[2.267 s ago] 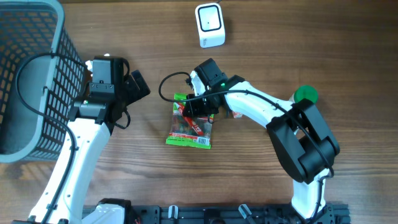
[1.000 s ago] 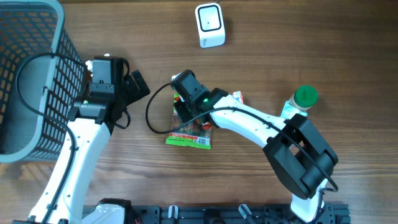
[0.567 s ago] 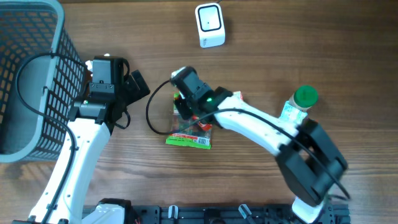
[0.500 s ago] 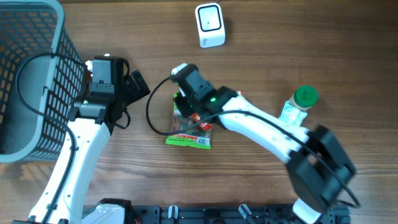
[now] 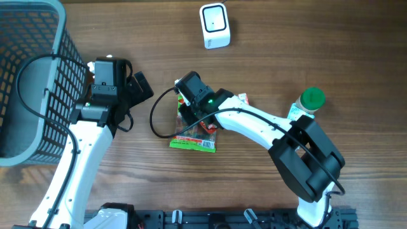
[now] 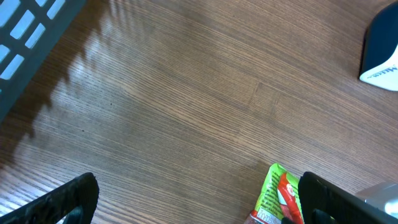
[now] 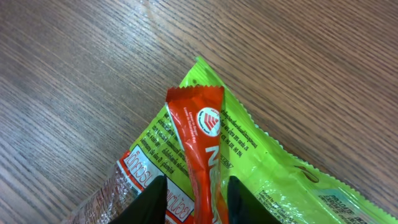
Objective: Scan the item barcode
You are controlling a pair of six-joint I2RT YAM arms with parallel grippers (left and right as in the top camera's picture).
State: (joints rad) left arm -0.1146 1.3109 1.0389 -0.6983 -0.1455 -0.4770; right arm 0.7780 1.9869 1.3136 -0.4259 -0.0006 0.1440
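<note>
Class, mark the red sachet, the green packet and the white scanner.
red sachet (image 7: 200,149), right wrist view, its middle.
green packet (image 7: 267,168), right wrist view, its bare face.
white scanner (image 5: 214,24), overhead view, its top.

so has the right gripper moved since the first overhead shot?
Yes. The right gripper has shifted left: it was roughly in line with the scanner, and now sits left of it.
</note>
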